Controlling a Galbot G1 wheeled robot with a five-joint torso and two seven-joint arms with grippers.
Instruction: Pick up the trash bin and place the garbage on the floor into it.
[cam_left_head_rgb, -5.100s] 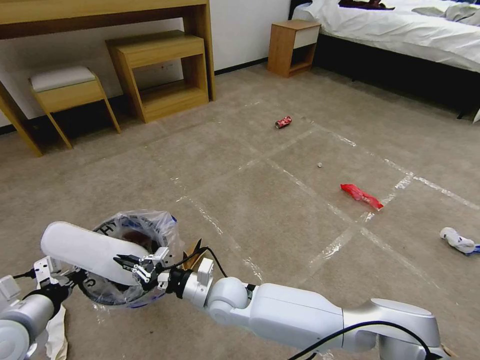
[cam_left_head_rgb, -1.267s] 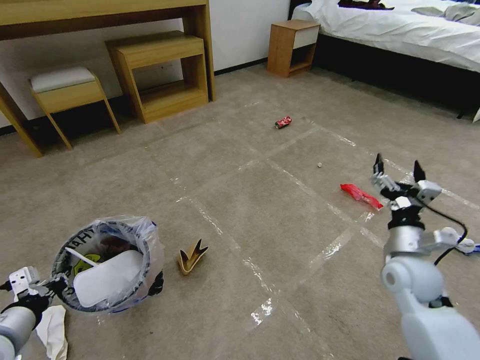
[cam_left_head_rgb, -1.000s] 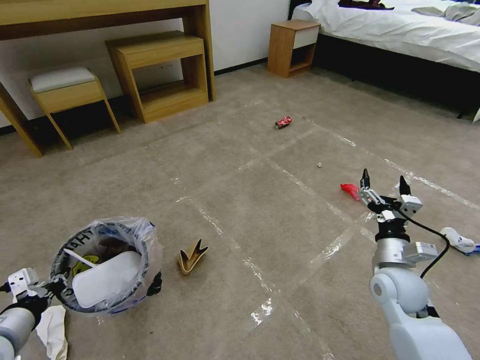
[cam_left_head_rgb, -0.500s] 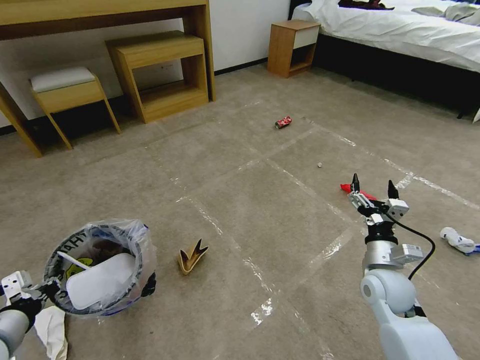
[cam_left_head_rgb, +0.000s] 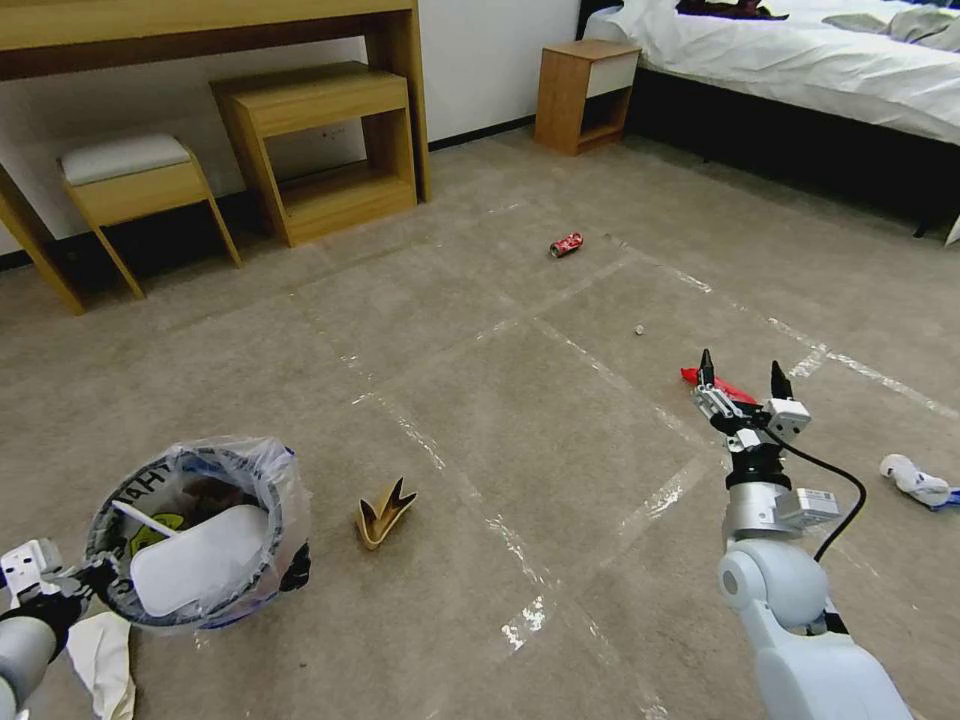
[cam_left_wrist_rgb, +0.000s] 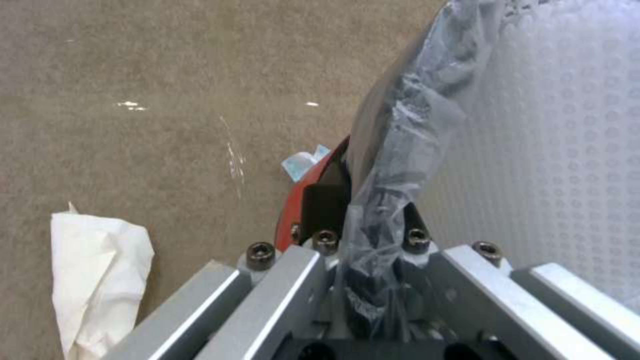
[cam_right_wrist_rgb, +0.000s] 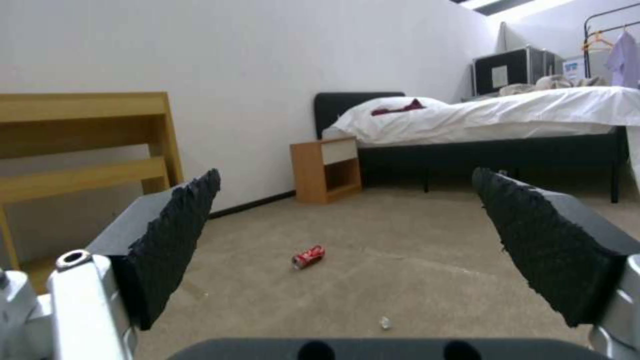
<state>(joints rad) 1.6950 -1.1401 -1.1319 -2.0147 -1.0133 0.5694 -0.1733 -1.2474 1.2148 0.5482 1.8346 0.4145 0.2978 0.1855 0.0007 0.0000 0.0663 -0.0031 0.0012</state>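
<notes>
The trash bin, lined with a clear bag, hangs just off the floor at the lower left. A flat white slipper lies inside it. My left gripper is shut on the bin's rim; the left wrist view shows its fingers clamped over rim and plastic, by the red wall. My right gripper stands open at the right, well above the floor, partly hiding a red wrapper in the head view. A crushed red can lies farther off, also seen between the right fingers.
A torn tan carton lies right of the bin. A white tissue lies under my left arm, and a white wad at far right. Desk, stool and nightstand line the wall; a bed stands back right.
My right arm has swung away from the bin to the right, leaving the slipper inside, and settled open well above the floor. The bin has drifted slightly left.
</notes>
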